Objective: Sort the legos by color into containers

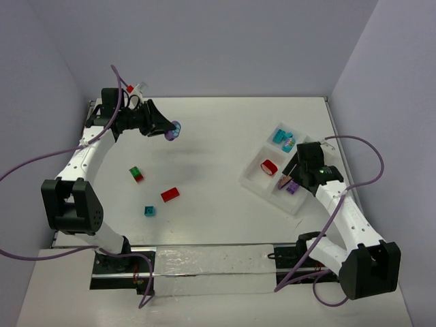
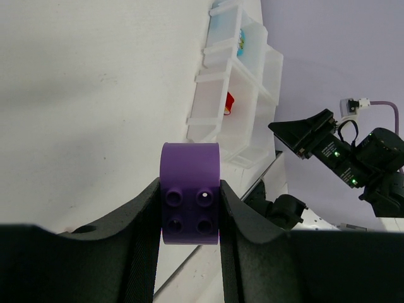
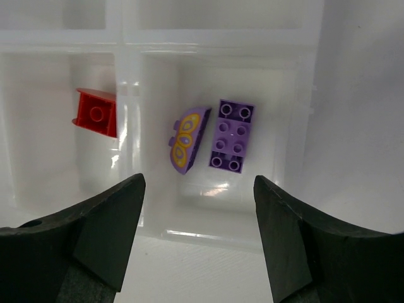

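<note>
My left gripper (image 1: 172, 131) hangs above the table's far left, shut on a purple lego (image 2: 189, 189) with a rounded top. My right gripper (image 3: 199, 184) stands open over the near right container of the white tray (image 1: 251, 176); nothing is between its fingers. In that container lie a purple studded brick (image 3: 231, 136) and a purple curved piece with a yellow pattern (image 3: 187, 139). A red lego (image 3: 96, 112) lies in the container to its left. Teal legos (image 1: 283, 138) fill the far container. On the table lie a green lego (image 1: 135, 172) touching a small red one, a red lego (image 1: 170, 194) and a teal lego (image 1: 148, 210).
The tray (image 2: 208, 101) sits at the right side of the table, near the right wall. The right arm (image 2: 341, 151) shows in the left wrist view beyond the tray. Walls close in the table on the left, back and right.
</note>
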Available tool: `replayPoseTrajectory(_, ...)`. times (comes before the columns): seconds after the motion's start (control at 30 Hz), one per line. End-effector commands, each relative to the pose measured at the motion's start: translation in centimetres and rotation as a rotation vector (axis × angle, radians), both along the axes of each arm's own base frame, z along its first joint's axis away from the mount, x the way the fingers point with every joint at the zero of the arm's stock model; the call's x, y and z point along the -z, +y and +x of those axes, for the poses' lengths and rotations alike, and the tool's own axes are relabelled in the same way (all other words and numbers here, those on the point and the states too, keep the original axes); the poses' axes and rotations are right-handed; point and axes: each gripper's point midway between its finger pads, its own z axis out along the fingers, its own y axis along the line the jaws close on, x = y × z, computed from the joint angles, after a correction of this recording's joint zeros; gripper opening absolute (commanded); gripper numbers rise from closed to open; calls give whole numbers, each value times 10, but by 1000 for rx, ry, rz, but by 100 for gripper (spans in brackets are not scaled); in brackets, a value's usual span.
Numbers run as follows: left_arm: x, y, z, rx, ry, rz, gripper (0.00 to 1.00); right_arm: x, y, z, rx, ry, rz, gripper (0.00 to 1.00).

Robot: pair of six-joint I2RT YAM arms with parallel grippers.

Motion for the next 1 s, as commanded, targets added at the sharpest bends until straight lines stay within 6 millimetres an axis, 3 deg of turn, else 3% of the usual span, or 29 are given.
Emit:
replayPoseTrajectory(0.0,-27,0,3,0,-85,7,0,-61,16,34,-124,-183,26,77)
replayPoseTrajectory(0.1,-29,-2,4,-3,-94,24,0,-88,34,46,-210,-249,57,77)
replayPoseTrajectory(0.13,-27,-2,3,-5,-93,33,0,-87,35,47,-214,-244,58,77)
replayPoseTrajectory(0.37,-28,-9,3,-8,-99,38,0,-131,109,66,-511,-318,74,77)
replayPoseTrajectory(0.43,-26,-11,0,11,-96,31,0,-150,151,67,-708,-367,96,76)
replayPoseTrajectory(0.47,-28,-16,-4,51,-102,12,0,-161,181,62,-857,-389,143,75)
replayPoseTrajectory(0.6,-35,-35,-24,205,-116,-89,0,-185,243,51,-1128,-426,256,76)
replayPoseTrajectory(0.8,-69,-47,-50,347,-222,-237,0,-216,293,40,-1382,-478,469,82)
replayPoseTrajectory(0.97,-86,-49,-55,387,-290,-267,0,-221,310,48,-1438,-488,529,84)
